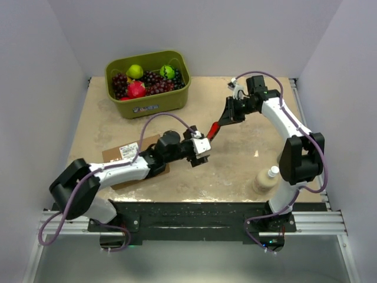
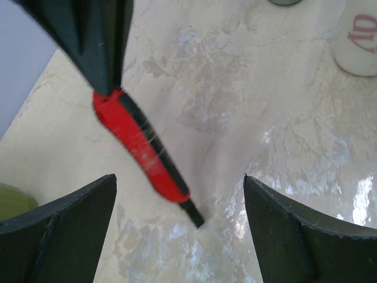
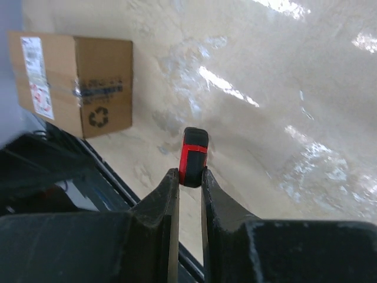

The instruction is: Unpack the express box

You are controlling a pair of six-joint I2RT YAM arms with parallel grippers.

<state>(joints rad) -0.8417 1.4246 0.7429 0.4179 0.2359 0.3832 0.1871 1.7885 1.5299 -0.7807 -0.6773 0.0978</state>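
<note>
- A pale, marbled table (image 1: 235, 168) is boxed in by plain white walls, with both arms mounted at its near edge.
- The express box (image 3: 76, 82) lies on the left side of the table with its white label up (in the top view the left arm's forearm crosses over it and hides part of it). It looks closed and taped, so unpacking has not begun.
- The right gripper (image 3: 189, 174) is pressed together on a slim red-and-black tool (image 2: 141, 147), pinching one end so that the rest juts out free. This reads as a cutter for the tape, though no blade can be made out.
- The tool is held above the bare middle of the table, slanting down toward the left arm and well away from the box. That suggests it is being offered across rather than used.
- The left gripper (image 2: 179, 191) is spread wide with nothing in it, one finger on each side of the tool's free end and neither touching it (the wrist view shows a clear gap on both sides). This looks like the set-up for a hand-over, the jaws open so the tool can pass between them.
- An olive-green bin (image 1: 158, 104) of grapes and other fruit stands at the back left, and a small bottle (image 1: 266, 178) stands by the right arm's base. Both are clear of the exchange.
- The risk is that the right gripper lets go before the left has closed, and the tool drops to the table.
</note>
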